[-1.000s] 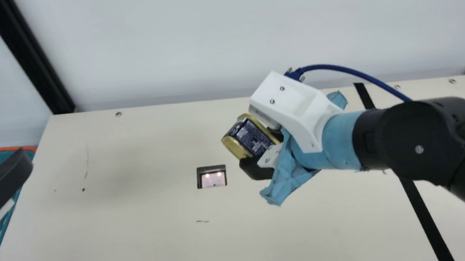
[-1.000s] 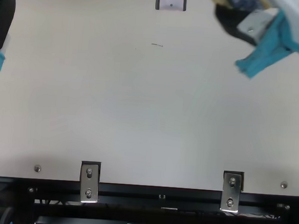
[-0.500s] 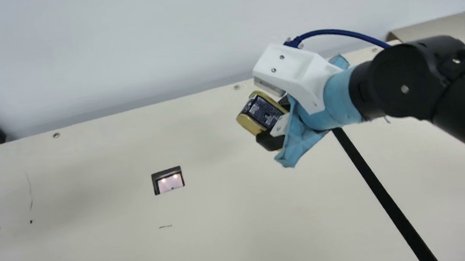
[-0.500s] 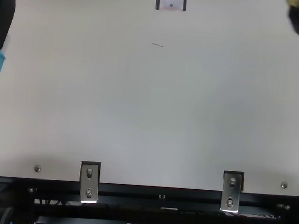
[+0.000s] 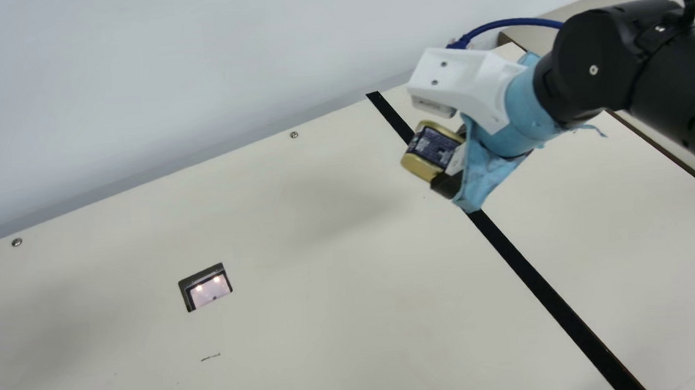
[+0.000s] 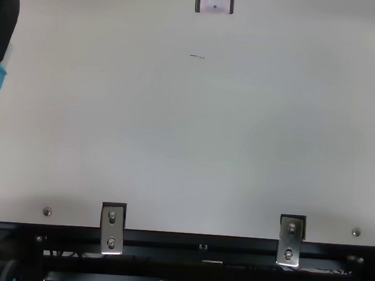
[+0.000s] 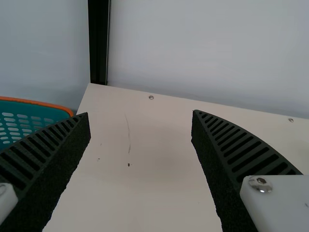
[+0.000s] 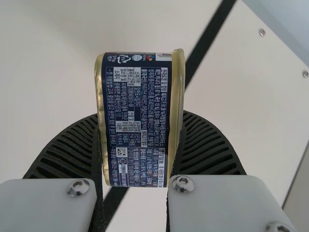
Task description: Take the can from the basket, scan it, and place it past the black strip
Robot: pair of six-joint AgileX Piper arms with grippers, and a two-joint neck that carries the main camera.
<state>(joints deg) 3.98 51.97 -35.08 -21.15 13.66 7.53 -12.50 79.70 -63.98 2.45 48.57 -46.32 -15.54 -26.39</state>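
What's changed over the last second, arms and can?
Right tool carried the can rightward, away from the scanner window, up to the black strip, which now passes behind the can in the right wrist view. Neck camera turned too. Nothing newly gripped or released: can still clamped. Left tool stayed put at the top view's left edge.

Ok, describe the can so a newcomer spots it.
Start, in the main view, with the black strip crossing the table. The right pincer holds the can in front of it. Gold ends and a dark blue label, dense with pale print, set it apart from both.
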